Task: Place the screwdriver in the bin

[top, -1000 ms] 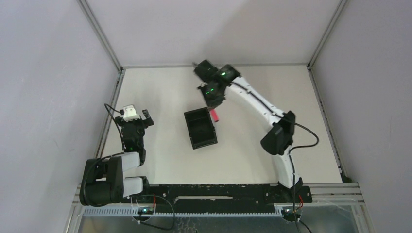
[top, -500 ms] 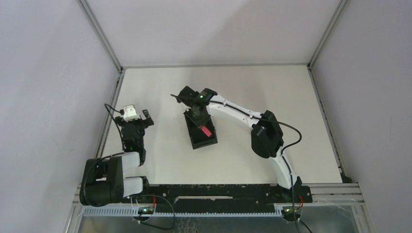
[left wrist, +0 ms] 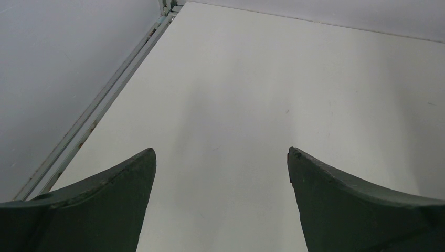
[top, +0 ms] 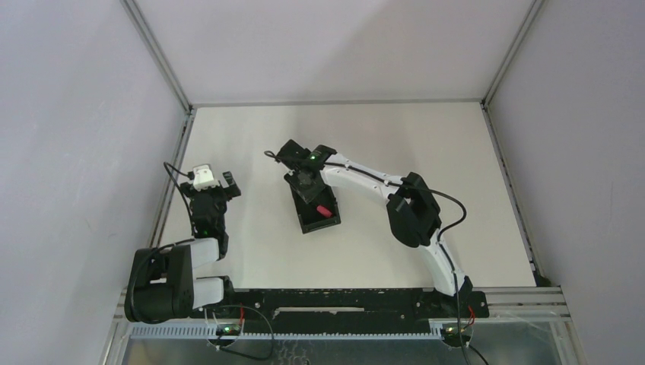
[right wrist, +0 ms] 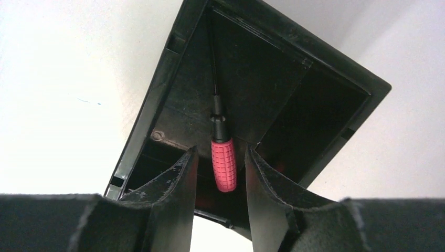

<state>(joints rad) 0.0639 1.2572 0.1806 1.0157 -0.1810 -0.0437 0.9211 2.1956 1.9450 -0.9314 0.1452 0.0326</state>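
Observation:
The bin (top: 320, 226) is a small black tray on the white table, mid-left. The screwdriver (top: 322, 211), red-handled, lies inside it near its front right corner. My right gripper (top: 308, 184) hovers over the bin's far half. In the right wrist view its jaws (right wrist: 220, 149) stand open on either side of the red handle of the screwdriver (right wrist: 224, 167), with a gap on both sides. The dark shaft points into the bin's (right wrist: 157, 94) larger compartment. My left gripper (top: 208, 184) rests at the table's left side, open (left wrist: 221, 151) over bare table.
The metal frame rail (left wrist: 99, 107) runs along the table's left edge next to my left gripper. Grey walls close in the table on three sides. My right arm's elbow (top: 413, 209) hangs to the right of the bin.
My right arm swung from behind the bin to above it, carrying the screwdriver. Its jaws have since parted and the screwdriver now sits loose in the bin. The left arm has not moved.

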